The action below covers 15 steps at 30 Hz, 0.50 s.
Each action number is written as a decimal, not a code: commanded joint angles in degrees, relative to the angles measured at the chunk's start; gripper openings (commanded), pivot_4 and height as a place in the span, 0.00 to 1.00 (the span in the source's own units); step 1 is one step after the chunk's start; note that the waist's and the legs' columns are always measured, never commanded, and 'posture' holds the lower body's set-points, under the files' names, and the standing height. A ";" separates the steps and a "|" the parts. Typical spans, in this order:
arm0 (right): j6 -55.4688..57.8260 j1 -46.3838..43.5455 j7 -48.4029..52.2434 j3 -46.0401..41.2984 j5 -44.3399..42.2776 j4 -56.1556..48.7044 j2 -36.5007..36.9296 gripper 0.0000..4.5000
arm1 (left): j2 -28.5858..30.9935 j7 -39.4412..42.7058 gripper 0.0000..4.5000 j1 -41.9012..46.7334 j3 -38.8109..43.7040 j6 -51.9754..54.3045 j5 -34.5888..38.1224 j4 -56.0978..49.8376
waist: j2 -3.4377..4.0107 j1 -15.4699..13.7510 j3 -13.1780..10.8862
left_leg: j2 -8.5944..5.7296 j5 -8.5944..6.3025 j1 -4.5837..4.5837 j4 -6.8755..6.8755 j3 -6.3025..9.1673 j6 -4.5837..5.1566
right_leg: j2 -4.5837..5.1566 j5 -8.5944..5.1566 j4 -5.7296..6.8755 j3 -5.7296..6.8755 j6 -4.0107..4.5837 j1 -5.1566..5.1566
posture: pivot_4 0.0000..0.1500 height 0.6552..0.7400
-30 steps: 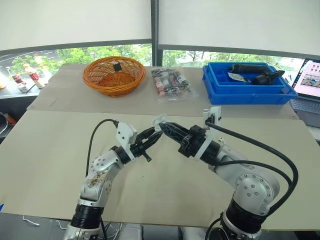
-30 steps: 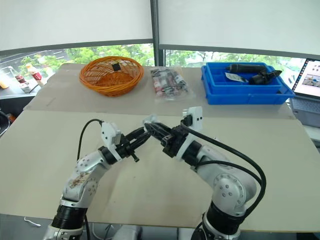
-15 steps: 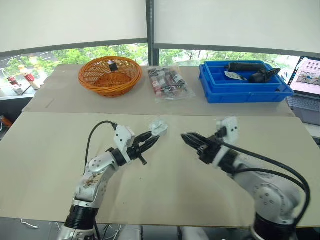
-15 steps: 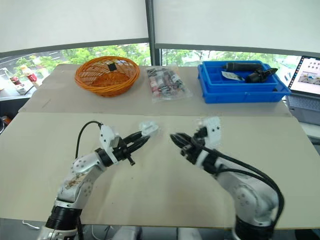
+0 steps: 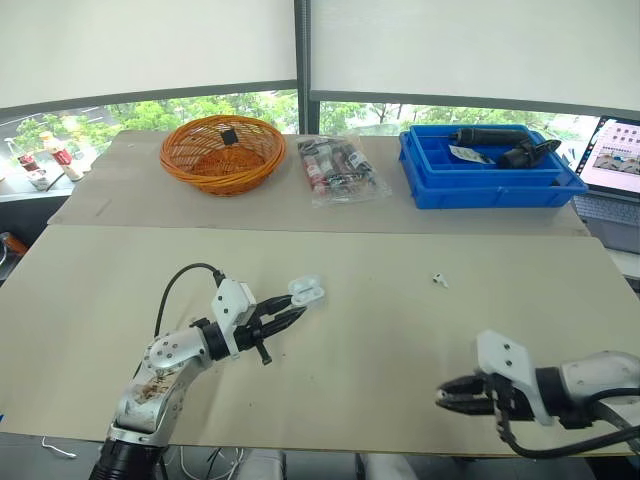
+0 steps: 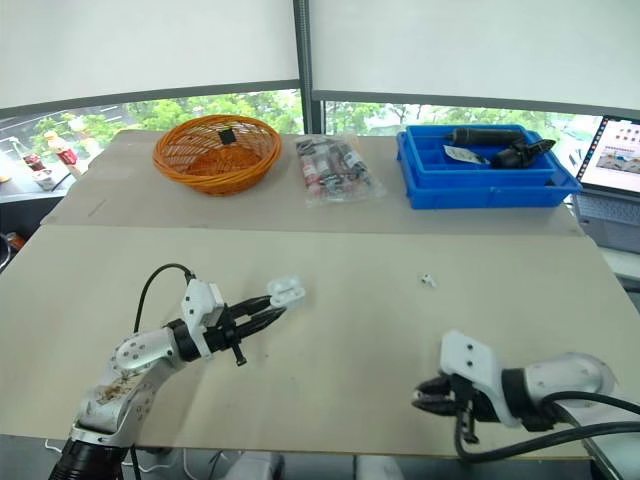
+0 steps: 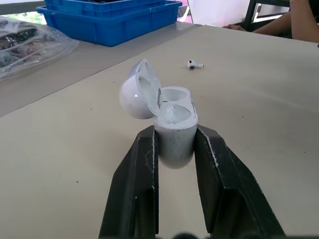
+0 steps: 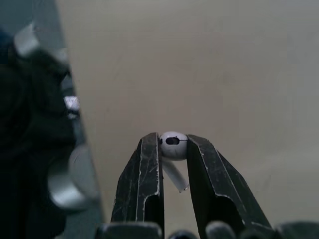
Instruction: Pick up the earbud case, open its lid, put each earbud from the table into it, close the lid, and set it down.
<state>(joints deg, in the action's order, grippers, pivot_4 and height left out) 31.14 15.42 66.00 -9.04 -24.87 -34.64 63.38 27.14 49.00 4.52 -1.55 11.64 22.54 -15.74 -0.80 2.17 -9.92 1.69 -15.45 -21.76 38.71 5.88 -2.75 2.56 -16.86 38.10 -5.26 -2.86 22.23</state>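
Note:
The white earbud case (image 5: 306, 292) is held just above the table left of centre, with my left gripper (image 5: 291, 307) shut on its body. Its lid (image 7: 139, 95) stands open, hinged back. In the left wrist view the black fingers (image 7: 140, 169) clamp the case (image 7: 174, 132) from both sides. One white earbud (image 5: 439, 279) lies on the table to the right of centre. My right gripper (image 5: 444, 398) hovers near the table's front edge on the right, shut on another earbud (image 8: 173, 141), whose stem hangs down between the fingers.
Along the back stand an orange basket (image 5: 224, 150), a clear bag of small items (image 5: 340, 168) and a blue bin (image 5: 490, 168) with tools. A laptop (image 5: 622, 150) sits at the far right. A person's arm (image 7: 299, 20) rests beyond the table's edge.
My right gripper has drawn back from the case, where both grippers met, to the front right of the table. The left gripper has sunk a little with the open case.

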 commanded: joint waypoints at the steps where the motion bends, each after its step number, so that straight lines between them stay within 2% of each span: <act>1: -5.43 0.68 2.84 -1.29 2.02 1.21 1.36 0.07 | 0.94 0.31 0.12 -0.20 0.62 0.95 1.70 -3.88 | 0.00 -0.04 0.00 | -0.01 0.00 0.00 0.00 0.00 0.00 | 0.01 0.00 -0.01 -0.01 -0.01 0.00 | 1.00 0.69; 8: -11.15 0.68 1.69 0.58 7.23 5.55 -0.07 0.07 | 1.56 -0.06 0.12 -1.27 0.80 2.75 2.31 -6.34 | -0.01 -0.11 -0.01 | 0.00 -0.01 0.00 -0.01 0.00 0.01 | 0.00 0.00 -0.02 -0.01 0.00 0.00 | 1.00 0.69; 15: -10.07 0.03 -0.17 2.77 7.87 5.41 -2.42 0.07 | 1.98 -0.21 0.12 -1.90 0.71 3.40 2.69 -7.05 | -0.01 -0.12 -0.01 | 0.00 -0.01 0.00 -0.01 0.00 0.01 | 0.00 0.01 -0.01 -0.02 0.00 0.00 | 1.00 0.69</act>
<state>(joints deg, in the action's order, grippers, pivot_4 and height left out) 21.41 15.90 66.20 -6.43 -17.21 -28.61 61.25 28.78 48.89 2.56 -1.36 15.20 24.36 -20.48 -0.80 2.05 -9.93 1.69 -15.46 -21.76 38.70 5.88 -2.73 2.56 -16.86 38.08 -5.28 -2.86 22.23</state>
